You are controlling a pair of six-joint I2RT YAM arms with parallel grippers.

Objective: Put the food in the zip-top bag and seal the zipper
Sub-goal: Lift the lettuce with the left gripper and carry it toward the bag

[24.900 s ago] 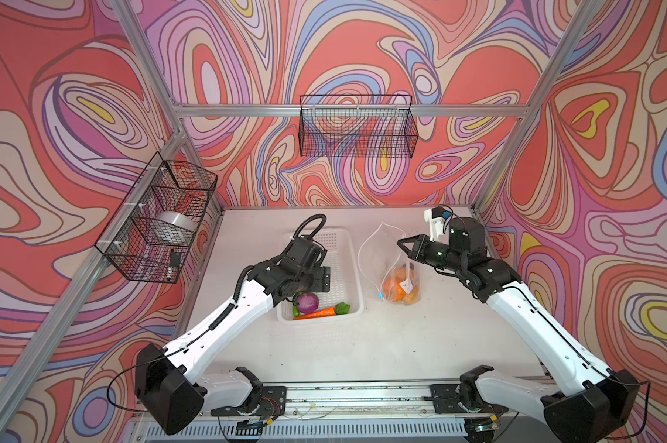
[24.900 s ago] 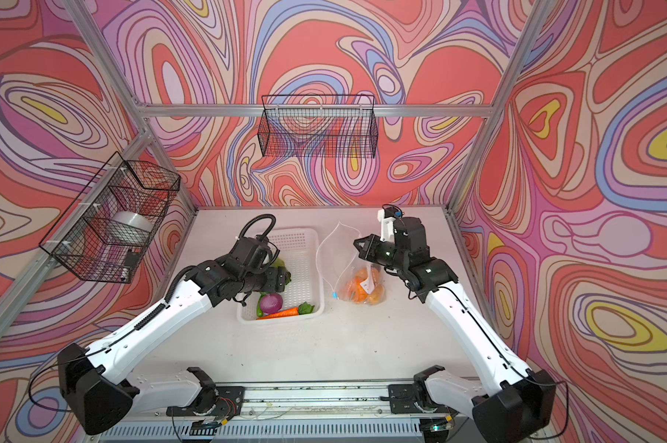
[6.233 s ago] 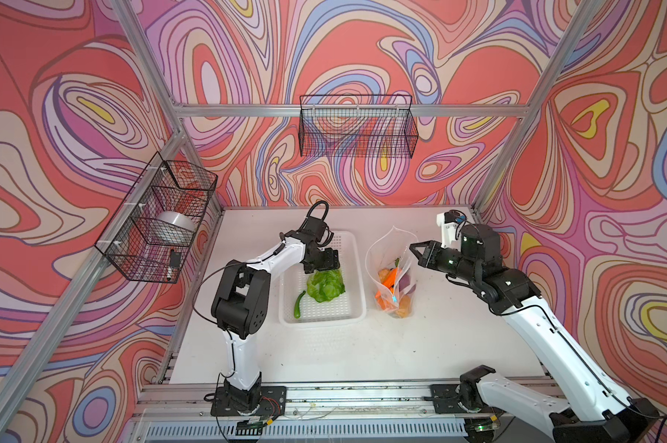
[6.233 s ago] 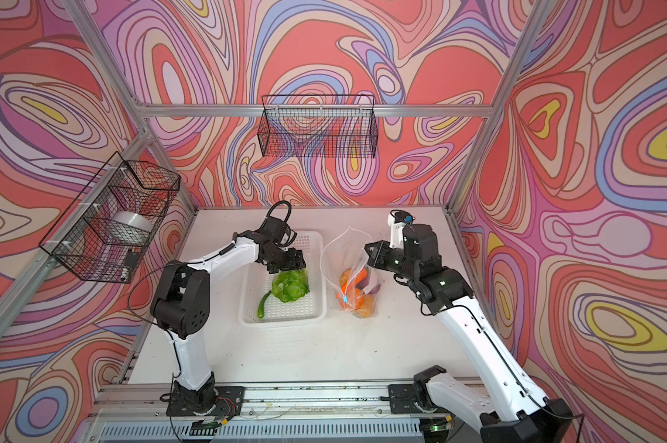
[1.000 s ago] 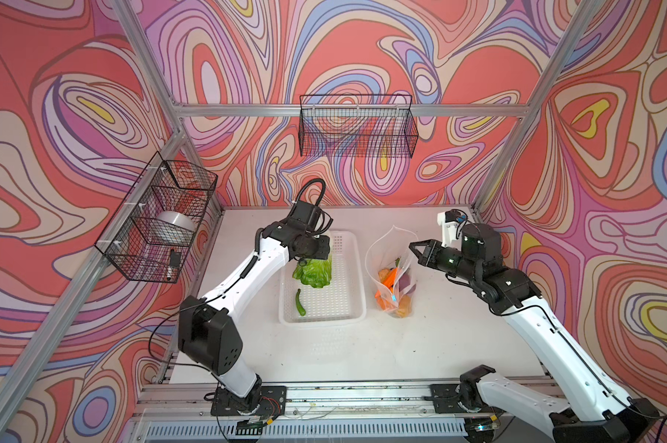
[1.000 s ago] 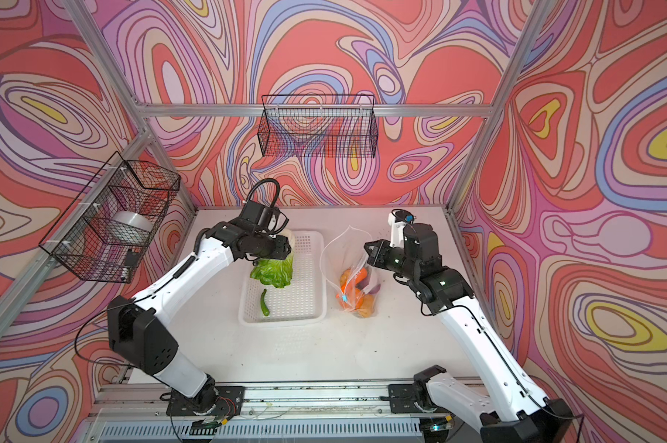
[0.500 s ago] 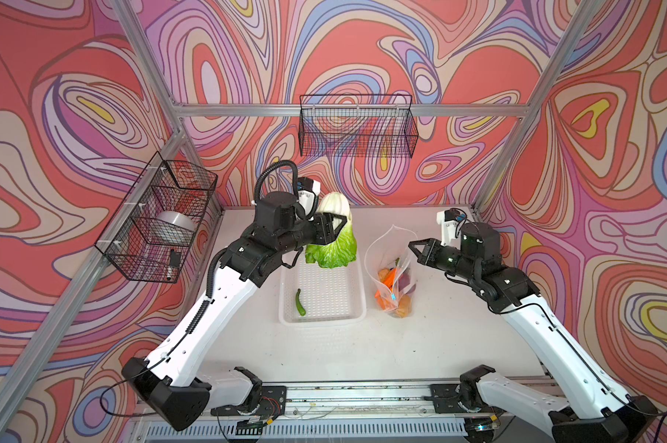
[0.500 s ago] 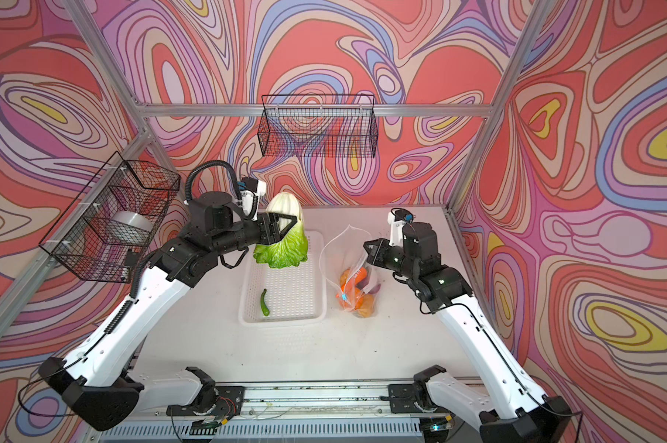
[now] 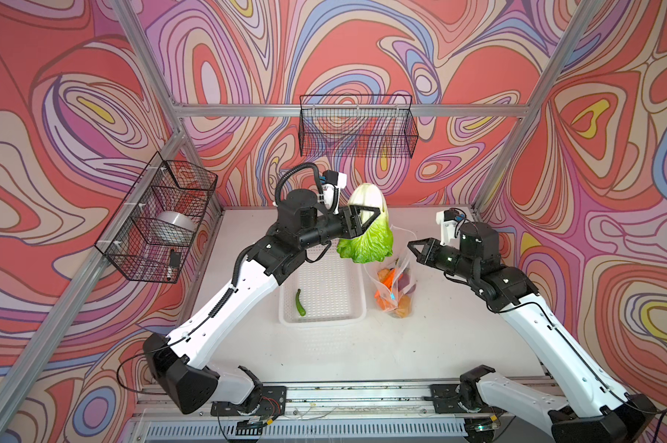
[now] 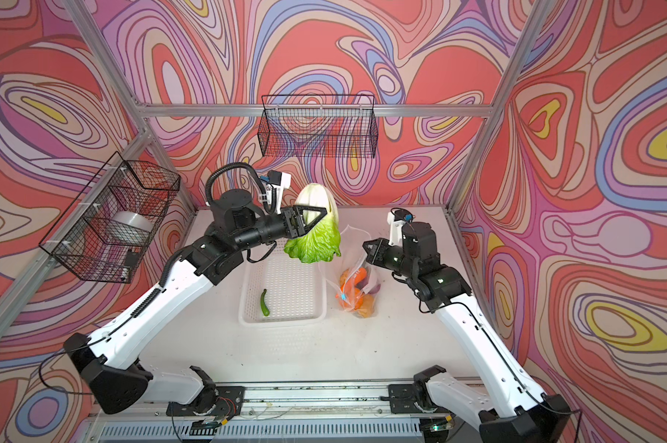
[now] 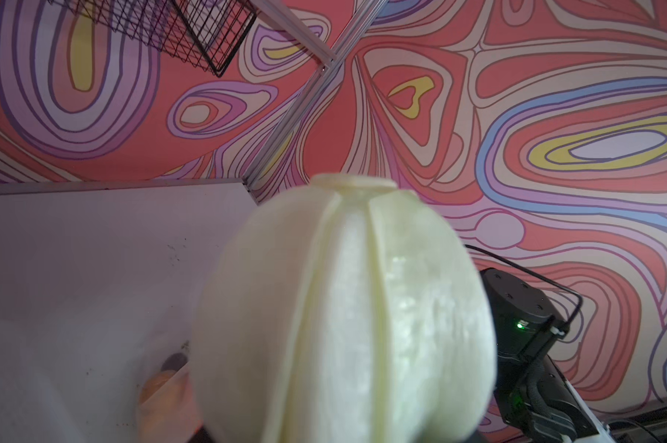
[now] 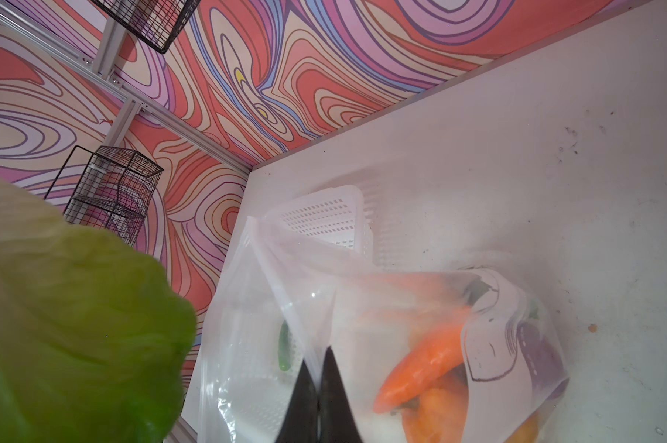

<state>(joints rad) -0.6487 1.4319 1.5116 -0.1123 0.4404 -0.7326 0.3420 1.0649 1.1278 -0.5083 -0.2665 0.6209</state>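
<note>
My left gripper (image 9: 378, 214) (image 10: 325, 213) is shut on the green lettuce (image 9: 369, 237) (image 10: 316, 239), held high in the air over the basket's far right corner beside the bag's mouth. Its pale base (image 11: 343, 318) fills the left wrist view and hides the fingers. The clear zip-top bag (image 9: 396, 285) (image 10: 357, 285) (image 12: 362, 299) stands open right of the basket, with my right gripper (image 9: 410, 245) (image 10: 365, 245) (image 12: 318, 358) shut on its upper edge. Inside lie a carrot (image 12: 420, 364), a purple onion (image 12: 535, 345) and an orange pumpkin (image 12: 435, 406). The zipper's blue slider (image 9: 392, 297) hangs at the bag's front.
The white perforated basket (image 9: 322, 319) (image 10: 282, 320) holds only a thin green pepper (image 9: 299, 303) (image 10: 265, 303). A black wire basket (image 9: 357, 126) hangs on the back wall. Another wire basket (image 9: 159, 218) with a silvery roll hangs on the left wall.
My left arm has lifted the lettuce out of the basket and carried it up and to the right, towards the bag. The right arm and the bag have stayed put.
</note>
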